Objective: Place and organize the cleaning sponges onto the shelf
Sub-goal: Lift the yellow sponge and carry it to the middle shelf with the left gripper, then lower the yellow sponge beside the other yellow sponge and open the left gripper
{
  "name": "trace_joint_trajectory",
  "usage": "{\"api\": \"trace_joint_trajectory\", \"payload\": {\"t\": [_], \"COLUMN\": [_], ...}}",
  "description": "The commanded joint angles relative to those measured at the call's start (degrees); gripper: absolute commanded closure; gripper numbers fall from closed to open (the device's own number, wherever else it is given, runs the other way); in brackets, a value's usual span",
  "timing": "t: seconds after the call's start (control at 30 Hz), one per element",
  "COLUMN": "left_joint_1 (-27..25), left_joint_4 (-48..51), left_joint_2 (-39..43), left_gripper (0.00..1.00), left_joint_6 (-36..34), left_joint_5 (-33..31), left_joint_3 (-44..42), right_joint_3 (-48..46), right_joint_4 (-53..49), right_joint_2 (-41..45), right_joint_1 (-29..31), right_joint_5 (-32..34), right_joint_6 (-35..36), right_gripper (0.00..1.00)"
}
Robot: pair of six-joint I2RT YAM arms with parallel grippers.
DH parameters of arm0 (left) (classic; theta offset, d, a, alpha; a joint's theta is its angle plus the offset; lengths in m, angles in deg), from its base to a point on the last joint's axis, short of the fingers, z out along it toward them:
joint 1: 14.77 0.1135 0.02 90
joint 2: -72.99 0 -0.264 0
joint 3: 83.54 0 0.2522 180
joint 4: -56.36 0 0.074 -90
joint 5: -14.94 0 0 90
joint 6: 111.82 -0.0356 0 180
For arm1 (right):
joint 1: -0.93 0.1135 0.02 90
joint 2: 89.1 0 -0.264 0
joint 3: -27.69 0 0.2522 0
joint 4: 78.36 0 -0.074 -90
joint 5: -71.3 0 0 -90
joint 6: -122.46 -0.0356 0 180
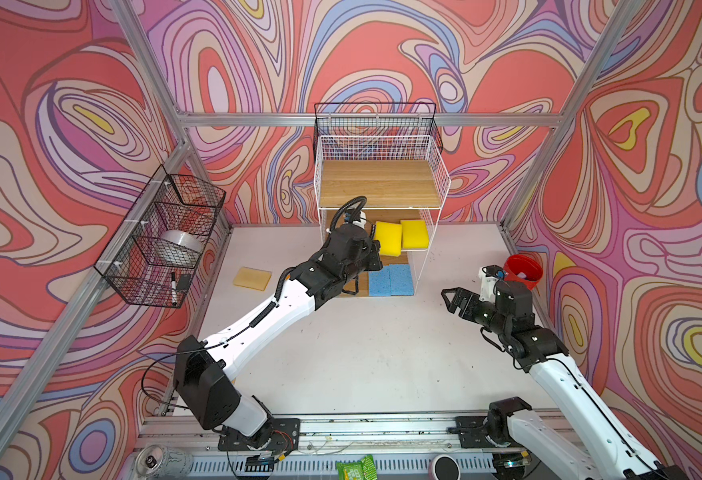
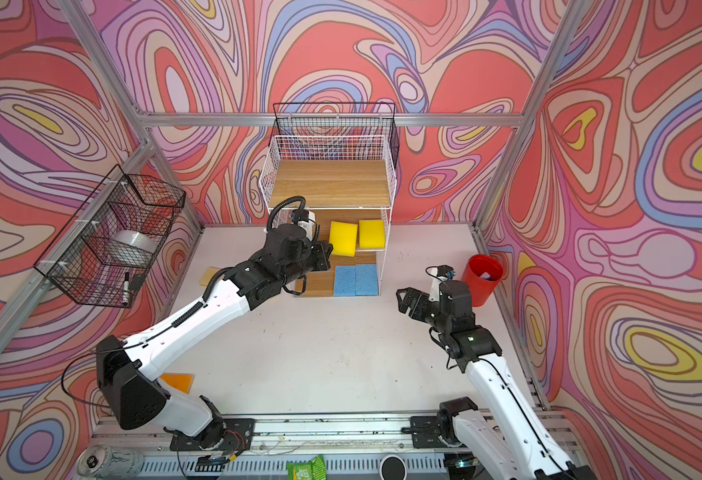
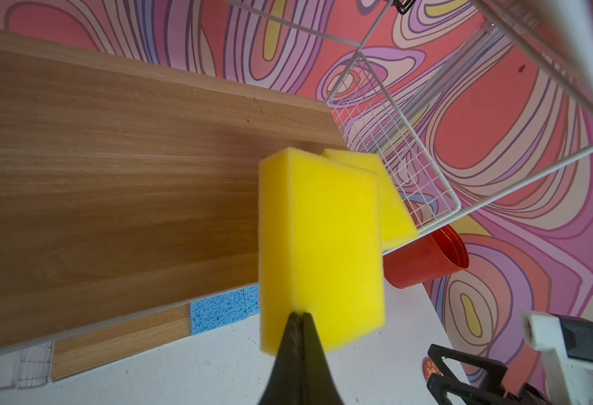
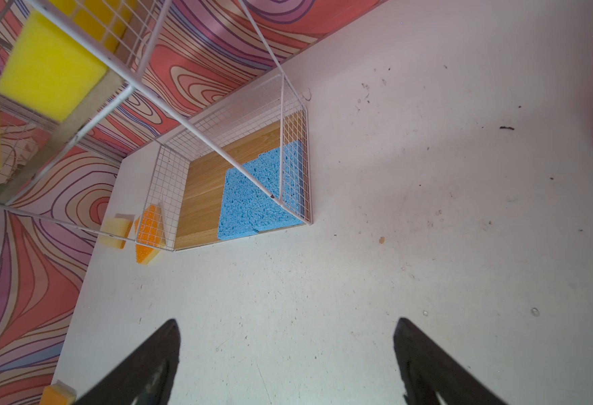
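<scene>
My left gripper is shut on the near edge of a bright yellow sponge and holds it tilted at the front of the middle tier of the white wire shelf. A second yellow sponge lies on that tier just to its right. Two light blue sponges lie side by side on the bottom tier. A sponge with its tan side up lies on the table left of the shelf. An orange sponge shows beside the left arm's base. My right gripper hangs open and empty over the table.
A red cup stands at the right wall behind the right gripper. A black wire basket hangs on the left wall, and another behind the shelf top. The shelf's top board is bare. A small red-orange disc lies near the right gripper.
</scene>
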Motion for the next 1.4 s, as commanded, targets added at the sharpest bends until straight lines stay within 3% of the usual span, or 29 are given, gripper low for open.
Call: {"api": "trace_joint_trajectory", "payload": {"t": [0.0,0.3,1.37], "left_joint_1": [0.7,1.15,1.38], "left_joint_4": [-1.55,-0.85,-5.24], "left_joint_2": [-1.8,-5.36,-2.87], "left_gripper": [0.96,0.97,0.99], "left_joint_6": [0.72,2.72,5.62], "left_joint_5": [-0.99,-0.72,-7.83], "left_joint_3": [2.59,5.26,1.81], "right_joint_3": [-0.76,-0.97,-1.12], "right_joint_4": [1.01,1.26,1.8], "right_joint_2": [0.24,0.33,0.22], "right_joint_1": [-0.19,-0.24,-0.31], "right_joint_5": [-0.72,-0.82,-1.63], "right_joint_6": [0.21,0.19,0.13], "right_gripper": [0.02,0.02,0.02]}}
